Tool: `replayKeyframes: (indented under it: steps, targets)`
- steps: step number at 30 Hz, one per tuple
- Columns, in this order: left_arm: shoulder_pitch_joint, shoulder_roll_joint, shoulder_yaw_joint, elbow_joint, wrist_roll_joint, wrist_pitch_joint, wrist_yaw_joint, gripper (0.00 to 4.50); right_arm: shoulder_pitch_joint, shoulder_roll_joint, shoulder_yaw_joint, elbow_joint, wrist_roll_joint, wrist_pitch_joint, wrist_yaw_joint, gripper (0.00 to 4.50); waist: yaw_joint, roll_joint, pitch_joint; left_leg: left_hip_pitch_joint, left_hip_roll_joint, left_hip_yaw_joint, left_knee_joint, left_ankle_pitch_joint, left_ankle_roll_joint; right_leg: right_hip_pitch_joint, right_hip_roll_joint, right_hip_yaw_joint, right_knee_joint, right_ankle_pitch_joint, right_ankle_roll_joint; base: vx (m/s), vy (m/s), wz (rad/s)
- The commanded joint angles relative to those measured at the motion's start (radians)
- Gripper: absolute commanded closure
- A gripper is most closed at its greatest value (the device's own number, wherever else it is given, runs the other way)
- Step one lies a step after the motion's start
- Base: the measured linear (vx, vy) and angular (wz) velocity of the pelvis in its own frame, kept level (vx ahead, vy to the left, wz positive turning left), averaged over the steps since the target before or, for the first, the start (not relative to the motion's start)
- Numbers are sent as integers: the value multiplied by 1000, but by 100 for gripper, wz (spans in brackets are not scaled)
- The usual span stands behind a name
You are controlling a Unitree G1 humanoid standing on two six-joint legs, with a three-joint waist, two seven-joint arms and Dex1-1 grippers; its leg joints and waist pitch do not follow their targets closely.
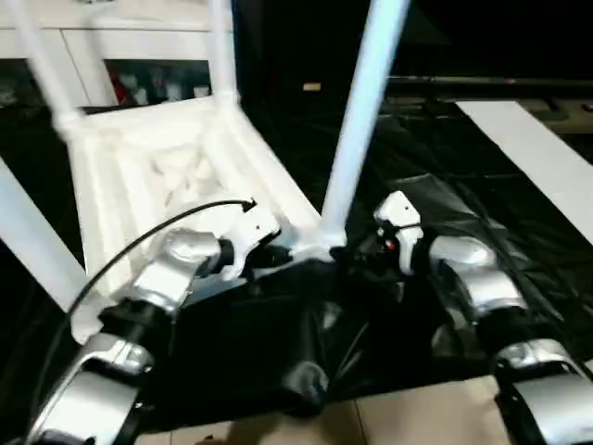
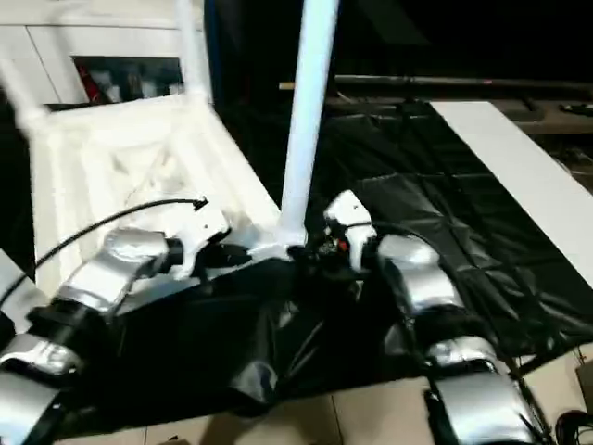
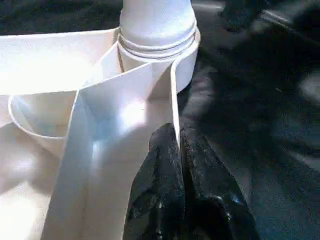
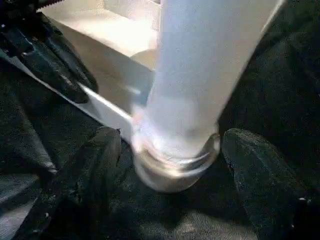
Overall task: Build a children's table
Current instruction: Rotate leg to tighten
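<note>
The children's table lies upside down, its white ribbed tabletop (image 1: 157, 176) on a black sheet with white legs standing up from the corners. The nearest leg (image 1: 361, 120) rises from a round corner socket (image 1: 320, 246). My left gripper (image 1: 269, 252) is shut on the tabletop's thin rim just beside that socket; in the left wrist view the black fingers (image 3: 160, 170) pinch the rim wall (image 3: 172, 100). My right gripper (image 4: 172, 140) stands open around the leg's base (image 4: 175, 155), with one finger (image 4: 85, 175) on each side and a gap between each finger and the leg.
Black plastic sheeting (image 1: 463, 158) covers the raised surface under the work. A white cabinet (image 1: 139, 46) stands behind the table. A long white board (image 1: 537, 158) lies at the right. Tan floor tiles (image 1: 417, 417) show at the front edge.
</note>
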Motion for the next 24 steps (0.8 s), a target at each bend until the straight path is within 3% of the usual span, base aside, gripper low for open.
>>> replayKeyframes:
  steps: [1, 2, 5, 6, 8, 13, 18, 21, 24]
  targets:
    - [53, 12, -94, -18, 0, -18, -138, 450, 33, -20, 22, -56, 14, -3, 49, 100, 0, 13, -64, 7, 25, 9, -57, -168, 65, 55, -50, 49, -44, -125, -254, 0, 0, 0]
    - [53, 12, -94, -18, 0, -18, -138, 450, 33, -20, 22, -56, 14, -3, 49, 100, 1, 12, -63, 4, 25, 10, -59, -180, 60, 57, -49, 49, -45, -142, -247, 0, 0, 0]
    - [68, 37, -106, -60, -7, -14, -193, 450, 68, -29, 42, -116, 20, 7, 94, 100, 7, 17, -62, 12, 28, 10, -61, -213, 46, 51, -49, 49, -50, -169, -239, 0, 0, 0]
    - [68, 44, -109, -64, -4, -18, -199, 450, 76, -31, 48, -130, 17, 8, 104, 100, 6, 15, -60, 8, 28, 9, -63, -227, 41, 53, -49, 49, -49, -187, -234, 0, 0, 0]
    - [62, 46, -105, -54, 3, -31, -189, 450, 84, -36, 52, -146, 18, 6, 119, 100, 8, 13, -59, 13, 27, 10, -63, -254, 30, 47, -50, 51, -55, -230, -219, 0, 0, 0]
    - [58, 58, -89, -55, 13, -57, -188, 450, 115, -51, 47, -219, 29, 35, 134, 100, 8, 10, -59, 7, 24, 6, -65, -235, 26, 52, -51, 52, -58, -261, -188, 0, 0, 0]
    - [59, 65, -64, -84, -23, -14, -209, 423, 154, -81, 42, -290, 39, 55, 142, 96, 9, 8, -63, 3, 23, 6, -62, -190, 35, 56, -49, 52, -49, -196, -200, 0, 0, 0]
    - [80, 88, -53, -142, -55, -5, -245, 388, 209, -130, 17, -381, 61, 88, 160, 95, 7, 5, -64, 2, 23, 7, -59, -169, 46, 59, -47, 53, -44, -158, -207, 0, 0, 0]
    - [111, 105, -33, -209, -80, -33, -250, 381, 258, -177, -13, -451, 80, 119, 175, 95, 4, 1, -66, 0, 23, 8, -56, -147, 61, 61, -47, 53, -39, -114, -222, 0, 0, 0]
